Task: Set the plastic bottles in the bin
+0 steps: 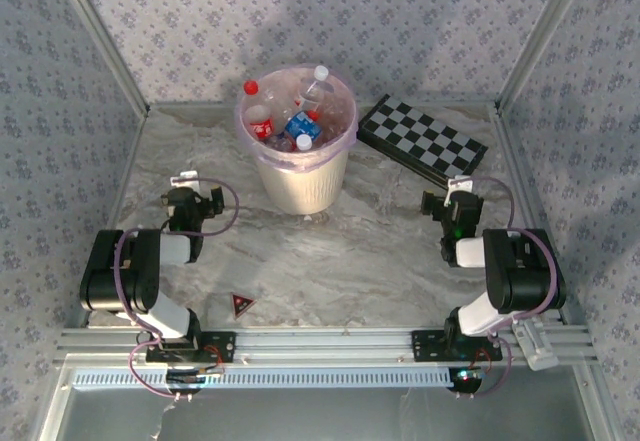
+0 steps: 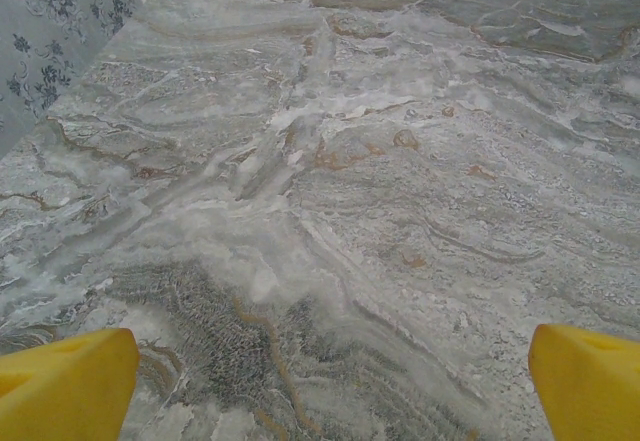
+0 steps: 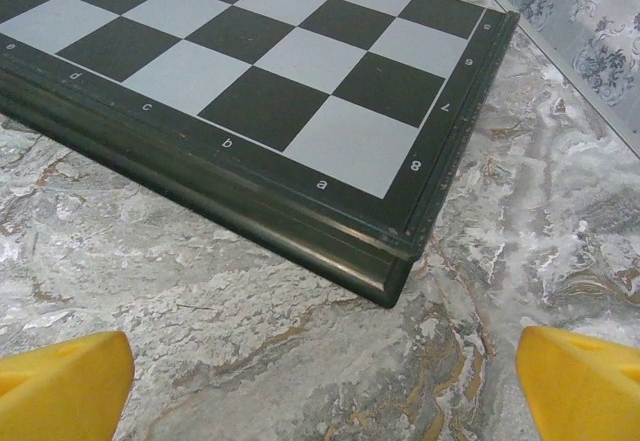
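The cream-white bin (image 1: 300, 176) with a pinkish bag over its rim stands at the back centre of the table. Several plastic bottles (image 1: 290, 121) lie inside it, with red and blue labels and red or white caps. My left gripper (image 1: 188, 196) rests low at the left, well apart from the bin, open with nothing between its yellow fingertips (image 2: 65, 386). My right gripper (image 1: 455, 204) sits at the right, also open and empty, its yellow fingertips (image 3: 580, 381) spread over bare marble just short of the checkerboard's corner.
A flat black-and-white checkerboard (image 1: 422, 139) lies at the back right, its near corner (image 3: 395, 281) close ahead of the right gripper. A small dark triangular piece with a red mark (image 1: 241, 305) lies near the front edge. Patterned walls enclose the marble table (image 1: 370, 251).
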Robot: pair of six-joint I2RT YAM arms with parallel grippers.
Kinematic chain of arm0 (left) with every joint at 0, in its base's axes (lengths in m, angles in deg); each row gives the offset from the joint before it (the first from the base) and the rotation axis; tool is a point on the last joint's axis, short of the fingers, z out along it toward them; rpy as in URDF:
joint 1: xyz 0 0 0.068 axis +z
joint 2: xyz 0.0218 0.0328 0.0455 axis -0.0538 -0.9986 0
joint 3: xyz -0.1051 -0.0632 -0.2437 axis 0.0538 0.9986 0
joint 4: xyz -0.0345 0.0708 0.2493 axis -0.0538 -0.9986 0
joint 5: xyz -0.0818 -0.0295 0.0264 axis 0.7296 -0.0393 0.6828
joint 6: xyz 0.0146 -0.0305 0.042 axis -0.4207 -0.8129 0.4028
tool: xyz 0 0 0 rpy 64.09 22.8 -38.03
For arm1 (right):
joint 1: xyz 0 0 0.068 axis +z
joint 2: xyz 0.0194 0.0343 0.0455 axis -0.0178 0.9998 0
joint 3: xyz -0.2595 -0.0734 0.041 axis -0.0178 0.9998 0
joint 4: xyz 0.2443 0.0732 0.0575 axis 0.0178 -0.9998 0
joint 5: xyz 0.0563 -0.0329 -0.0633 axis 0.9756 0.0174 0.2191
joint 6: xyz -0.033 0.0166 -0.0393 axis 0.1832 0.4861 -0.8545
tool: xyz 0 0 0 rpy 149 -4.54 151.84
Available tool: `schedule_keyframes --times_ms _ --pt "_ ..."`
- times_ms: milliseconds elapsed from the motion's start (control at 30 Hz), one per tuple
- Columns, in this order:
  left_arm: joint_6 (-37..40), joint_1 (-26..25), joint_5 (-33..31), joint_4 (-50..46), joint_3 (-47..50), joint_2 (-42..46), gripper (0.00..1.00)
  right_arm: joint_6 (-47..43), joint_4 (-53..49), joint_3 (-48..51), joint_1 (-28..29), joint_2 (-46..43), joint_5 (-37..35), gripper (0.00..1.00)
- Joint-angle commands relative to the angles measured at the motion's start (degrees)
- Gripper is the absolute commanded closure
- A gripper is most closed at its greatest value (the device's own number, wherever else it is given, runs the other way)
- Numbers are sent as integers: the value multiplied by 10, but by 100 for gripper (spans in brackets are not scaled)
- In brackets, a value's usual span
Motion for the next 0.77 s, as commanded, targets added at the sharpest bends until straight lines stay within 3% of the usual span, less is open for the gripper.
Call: schedule_keyframes --times_ms 0,733 --pt "4 4 10 25 -3 -1 0 -4 16 -11 1 -7 -18 0" --pt "4 4 10 25 -3 0 0 -6 14 -13 3 -6 -20 0"
